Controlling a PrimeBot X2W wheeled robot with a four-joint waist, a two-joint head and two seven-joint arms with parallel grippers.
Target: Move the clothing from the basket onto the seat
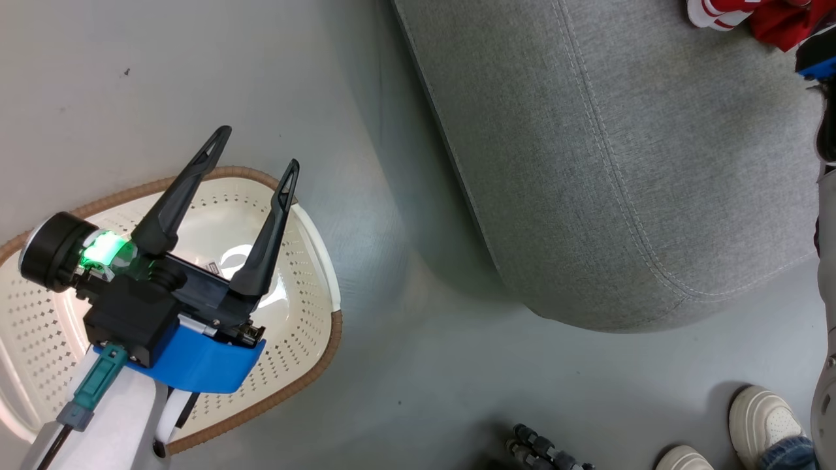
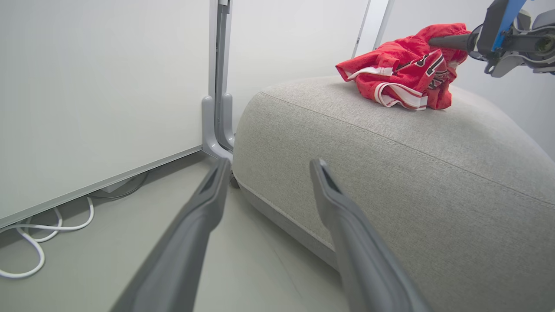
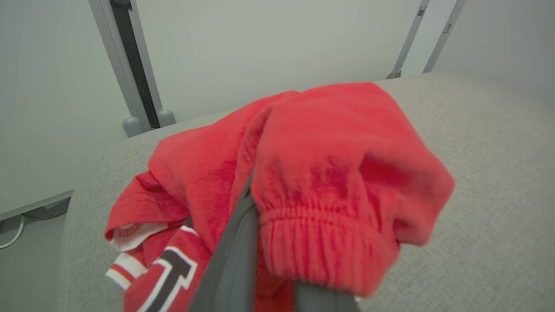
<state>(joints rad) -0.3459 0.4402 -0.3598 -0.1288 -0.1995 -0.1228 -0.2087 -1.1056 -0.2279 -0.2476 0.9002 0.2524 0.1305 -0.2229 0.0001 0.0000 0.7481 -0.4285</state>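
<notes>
**Clothing down on the seat, right gripper pinched on its top fold**

You have the clothing point(image 2: 403, 73) bunched in one red heap on the seat point(image 2: 390, 182). It sits at the upper right of the left wrist view and is cut off by the top right corner of the head view. The striped, numbered folds lie on the grey cushion. The plain red piece with the ribbed cuff drapes up and over the right gripper point(image 2: 435, 42). That gripper's fingers stand narrow, closed on the cloth. To me this looks like the set-down step: the cushion carries the heap's weight, but the pinch is not yet let go.

The right gripper comes in from the upper right edge of the left wrist view. Its fingers are roughly level and point toward frame left, into the crown of the heap.

The left gripper point(image 1: 259, 147) hangs at the lower left of the head view, above the basket point(image 1: 313, 365). Its fingers are spread wide, hold nothing and point up the frame past the brown rim. I judge it is waiting there, out of the way.

The part of the basket floor you can see under it carries no cloth, so the transfer looks nearly finished. Watch the cuff when you open, because it wraps a finger and may drag along. A person's shoes point(image 1: 761, 418) stand at the lower right, near the seat's corner.
</notes>
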